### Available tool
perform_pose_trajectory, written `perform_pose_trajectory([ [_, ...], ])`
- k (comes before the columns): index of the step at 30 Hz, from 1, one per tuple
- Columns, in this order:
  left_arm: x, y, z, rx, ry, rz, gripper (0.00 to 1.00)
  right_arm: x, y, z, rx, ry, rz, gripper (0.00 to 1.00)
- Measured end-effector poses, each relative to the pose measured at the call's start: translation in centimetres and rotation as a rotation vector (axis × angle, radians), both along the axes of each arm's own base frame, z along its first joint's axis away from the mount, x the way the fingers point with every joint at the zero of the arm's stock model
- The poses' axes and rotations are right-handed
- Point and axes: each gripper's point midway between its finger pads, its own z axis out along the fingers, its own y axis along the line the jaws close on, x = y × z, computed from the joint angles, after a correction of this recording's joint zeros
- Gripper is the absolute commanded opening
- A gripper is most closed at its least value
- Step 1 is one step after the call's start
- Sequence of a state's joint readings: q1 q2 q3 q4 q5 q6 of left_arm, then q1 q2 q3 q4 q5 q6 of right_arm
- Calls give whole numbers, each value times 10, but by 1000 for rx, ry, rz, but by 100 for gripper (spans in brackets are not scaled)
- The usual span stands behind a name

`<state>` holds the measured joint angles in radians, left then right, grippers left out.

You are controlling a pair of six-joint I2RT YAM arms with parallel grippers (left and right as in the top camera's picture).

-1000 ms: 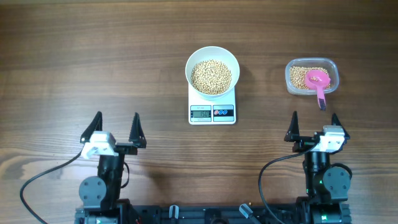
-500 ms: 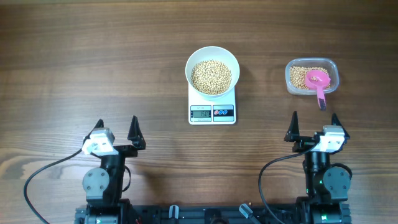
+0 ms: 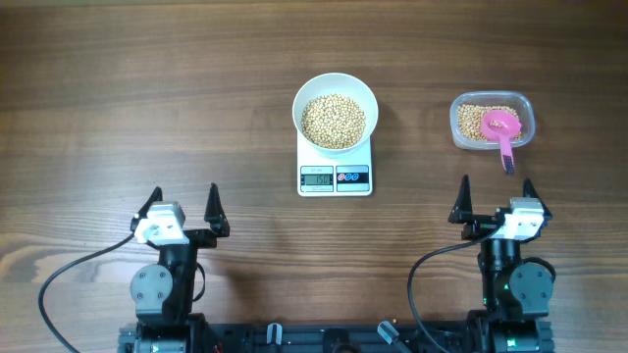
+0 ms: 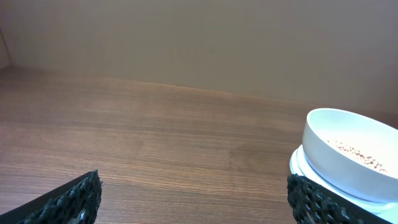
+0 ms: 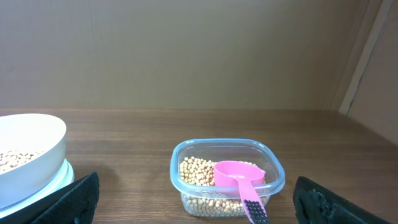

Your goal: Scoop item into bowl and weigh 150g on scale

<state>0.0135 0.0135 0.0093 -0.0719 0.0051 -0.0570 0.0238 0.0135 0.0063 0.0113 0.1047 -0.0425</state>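
Note:
The white bowl (image 3: 335, 113) stands on the white scale (image 3: 335, 177) at the table's centre, holding a heap of tan beans (image 3: 333, 121). The bowl (image 4: 348, 152) shows at the right of the left wrist view and the bowl (image 5: 28, 158) at the left of the right wrist view. More beans (image 3: 471, 126) fill a clear tub (image 3: 492, 121) to the right, with a pink scoop (image 3: 501, 130) lying in it. The tub (image 5: 227, 176) and scoop (image 5: 239, 180) sit straight ahead of my right gripper (image 3: 496, 193), which is open and empty. My left gripper (image 3: 183, 199) is open and empty, near the front left.
Both arm bases and their cables (image 3: 69, 279) occupy the front edge of the wooden table (image 3: 147, 88). The scale's display (image 3: 316, 177) faces the front. A plain wall (image 4: 199, 37) rises behind the table.
The left arm has drawn back slightly toward its base and turned a little. The right arm, bowl, scale and tub have not moved.

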Motion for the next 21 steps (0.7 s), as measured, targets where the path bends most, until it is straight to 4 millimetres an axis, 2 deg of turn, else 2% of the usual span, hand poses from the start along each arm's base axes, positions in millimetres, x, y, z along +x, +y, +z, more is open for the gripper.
perform_pose_trajectory([
  [21,0,0,0,34,1,-3,100,0,0,0,0,0,0,100],
])
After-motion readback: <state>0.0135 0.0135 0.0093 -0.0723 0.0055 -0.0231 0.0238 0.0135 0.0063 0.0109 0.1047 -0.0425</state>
